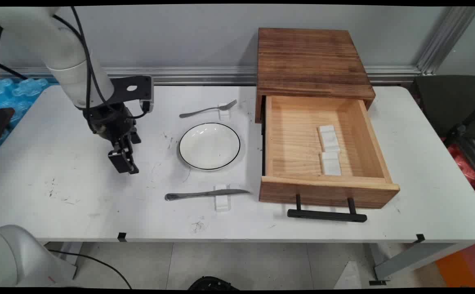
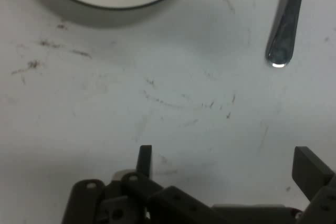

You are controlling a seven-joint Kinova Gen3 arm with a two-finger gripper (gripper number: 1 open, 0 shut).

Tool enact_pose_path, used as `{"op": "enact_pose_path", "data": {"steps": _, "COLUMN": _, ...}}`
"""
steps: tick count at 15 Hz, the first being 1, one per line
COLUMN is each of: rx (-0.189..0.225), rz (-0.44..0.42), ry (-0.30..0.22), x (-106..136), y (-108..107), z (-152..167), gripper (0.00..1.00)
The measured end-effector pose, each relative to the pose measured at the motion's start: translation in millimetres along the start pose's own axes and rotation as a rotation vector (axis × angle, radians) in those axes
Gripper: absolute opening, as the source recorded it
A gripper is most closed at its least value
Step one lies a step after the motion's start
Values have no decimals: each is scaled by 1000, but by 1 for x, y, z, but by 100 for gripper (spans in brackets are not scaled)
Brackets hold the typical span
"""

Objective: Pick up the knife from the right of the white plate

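We find the gripper (image 1: 123, 157) empty, its jaws spread wide, hanging low over bare tabletop (image 1: 49, 163). Nearest lie the plate (image 1: 209, 145) to its right and the knife (image 1: 204, 194), handle end closest. Any descent wants care: the jaws ride close to the surface here.

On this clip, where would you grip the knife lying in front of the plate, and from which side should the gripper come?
Likely the knife's handle, between its rounded end and the small white rest. The rest seems to prop the blade end, perhaps leaving room under the handle. Come from above, fingers straddling the handle's narrow width. The gripper, open, is left of the plate, nearest that handle end.
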Motion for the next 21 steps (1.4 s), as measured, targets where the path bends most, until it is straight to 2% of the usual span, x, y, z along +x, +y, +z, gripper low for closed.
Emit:
{"op": "enact_pose_path", "data": {"steps": 6, "rx": -27, "rz": 6, "ry": 55, "x": 23, "y": 7, "z": 4, "gripper": 100}}
{"op": "enact_pose_path", "data": {"steps": 11, "rx": -38, "rz": 42, "ry": 141, "x": 45, "y": 21, "z": 8, "gripper": 100}}
{"op": "enact_pose_path", "data": {"steps": 21, "rx": -50, "rz": 103, "ry": 252, "x": 45, "y": 48, "z": 44, "gripper": 100}}
